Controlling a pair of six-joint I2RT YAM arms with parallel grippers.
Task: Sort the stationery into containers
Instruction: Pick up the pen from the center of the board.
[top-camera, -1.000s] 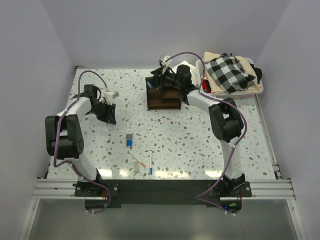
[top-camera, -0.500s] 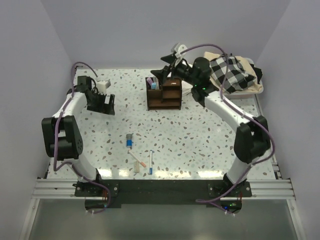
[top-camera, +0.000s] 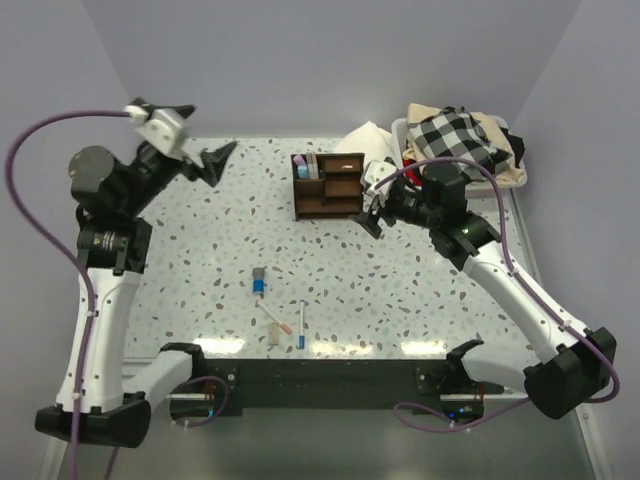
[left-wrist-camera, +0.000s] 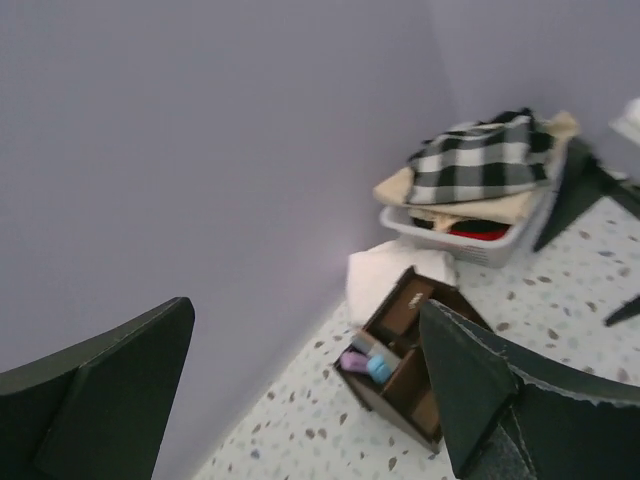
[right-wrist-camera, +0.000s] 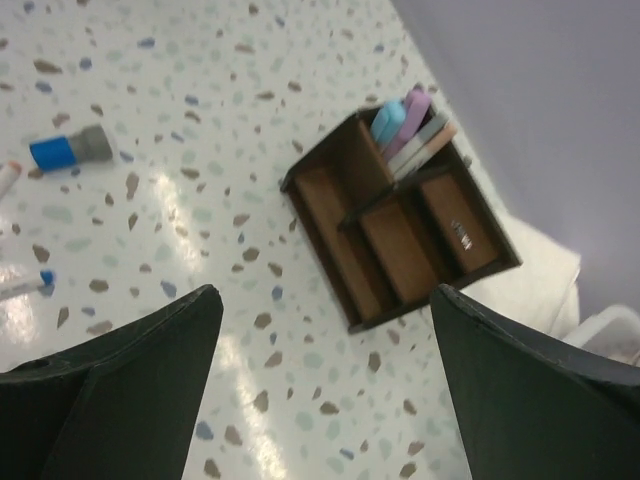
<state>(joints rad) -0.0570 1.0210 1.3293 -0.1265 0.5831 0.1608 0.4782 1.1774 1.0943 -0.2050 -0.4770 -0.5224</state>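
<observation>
Four pieces (top-camera: 301, 326) lie unsorted.
Left gripper (top-camera: 212, 163) and right gripper (top-camera: 372, 216) gape wide, empty (ready to fetch one for the organizer (top-camera: 327, 187)).

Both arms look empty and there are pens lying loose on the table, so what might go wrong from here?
The loose pens lie close together, so gripping one may push its neighbours out of place. The right end effector hangs open near the organizer and might knock it when it moves. One compartment already holds several markers, so another piece dropped there may jam or stick out.
</observation>
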